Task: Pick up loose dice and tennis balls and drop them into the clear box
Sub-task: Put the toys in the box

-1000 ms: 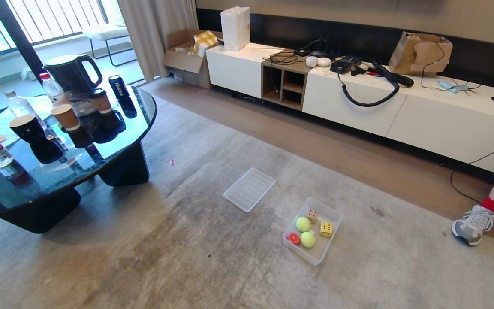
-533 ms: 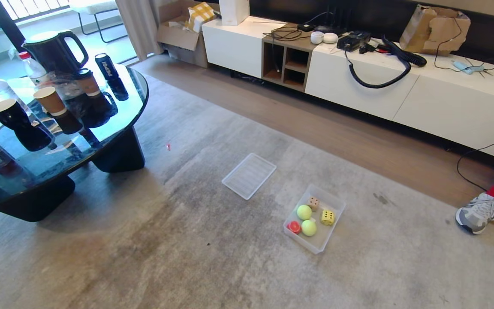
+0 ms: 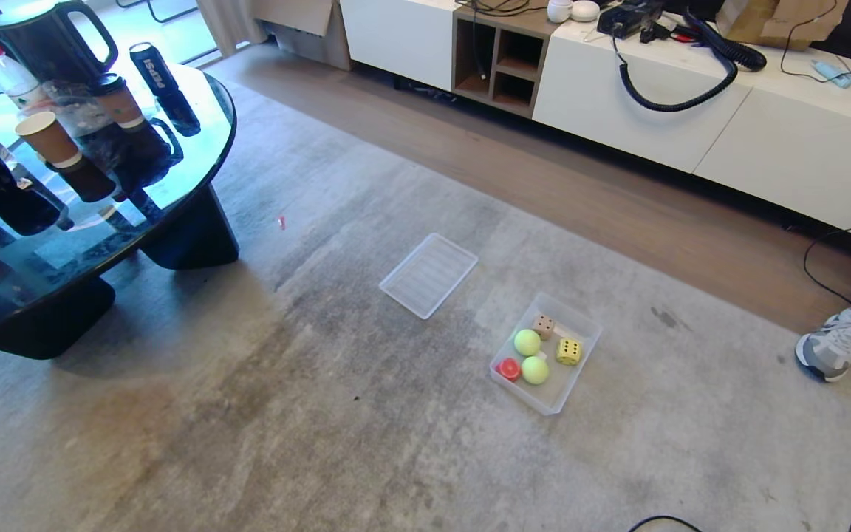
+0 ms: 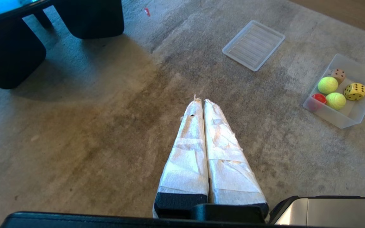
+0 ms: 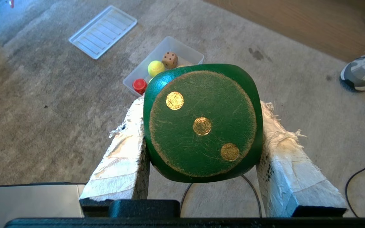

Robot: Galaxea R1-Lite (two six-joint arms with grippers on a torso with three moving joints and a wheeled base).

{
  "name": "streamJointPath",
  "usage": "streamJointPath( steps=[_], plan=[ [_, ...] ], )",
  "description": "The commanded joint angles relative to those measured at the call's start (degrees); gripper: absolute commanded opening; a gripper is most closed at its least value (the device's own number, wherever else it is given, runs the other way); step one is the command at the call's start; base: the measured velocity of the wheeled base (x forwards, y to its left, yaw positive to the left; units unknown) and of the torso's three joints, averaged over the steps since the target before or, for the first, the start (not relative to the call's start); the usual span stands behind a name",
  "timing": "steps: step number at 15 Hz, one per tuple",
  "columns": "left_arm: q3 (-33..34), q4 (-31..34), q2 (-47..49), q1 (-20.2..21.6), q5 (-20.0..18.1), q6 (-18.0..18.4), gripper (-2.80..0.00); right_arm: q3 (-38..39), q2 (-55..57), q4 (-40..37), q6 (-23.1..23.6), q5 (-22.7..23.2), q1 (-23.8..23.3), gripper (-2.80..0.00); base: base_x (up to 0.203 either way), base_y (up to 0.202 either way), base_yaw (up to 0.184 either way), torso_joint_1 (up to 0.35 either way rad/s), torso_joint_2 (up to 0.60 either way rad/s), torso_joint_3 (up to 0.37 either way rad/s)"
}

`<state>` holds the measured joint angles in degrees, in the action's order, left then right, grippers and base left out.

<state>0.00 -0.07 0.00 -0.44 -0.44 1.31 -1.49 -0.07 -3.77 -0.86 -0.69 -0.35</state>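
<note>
The clear box (image 3: 578,375) stands on the carpet right of centre. It holds two tennis balls (image 3: 527,342) (image 3: 535,370) and a beige die (image 3: 543,326), a yellow die (image 3: 568,352) and a red die (image 3: 508,369). Neither arm shows in the head view. In the right wrist view my right gripper (image 5: 201,106) is shut on a dark green die (image 5: 203,123) with gold pips, held well above the carpet on the near side of the box (image 5: 182,47). My left gripper (image 4: 200,100) is shut and empty over bare carpet, the box (image 4: 328,115) off to its right.
A flat ribbed clear lid (image 3: 429,275) lies on the carpet left of the box. A black round table (image 3: 100,244) with cups and a kettle fills the left. White cabinets (image 3: 765,148) line the back. A person's shoe (image 3: 837,353) is at right, a cable (image 3: 662,523) near the front.
The whole head view has shifted: the camera has tilted downward, so table, lid and box sit higher in the picture. The things themselves have not moved.
</note>
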Motion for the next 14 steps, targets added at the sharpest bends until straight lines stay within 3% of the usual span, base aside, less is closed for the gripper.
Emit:
streamJointPath(
  steps=[1,14],
  plan=[
    [0.0,0.0,0.0,0.0,0.0,0.0,-2.80,0.0,0.1,0.0,0.0,0.0,0.0,-2.80,0.000,0.000,0.000,-0.005,0.00,-0.193],
    [0.0,0.0,0.0,0.0,0.0,0.0,-2.80,0.0,0.0,0.0,0.0,0.0,0.0,-2.80,0.000,0.000,0.000,0.001,0.00,-0.195]
  ],
)
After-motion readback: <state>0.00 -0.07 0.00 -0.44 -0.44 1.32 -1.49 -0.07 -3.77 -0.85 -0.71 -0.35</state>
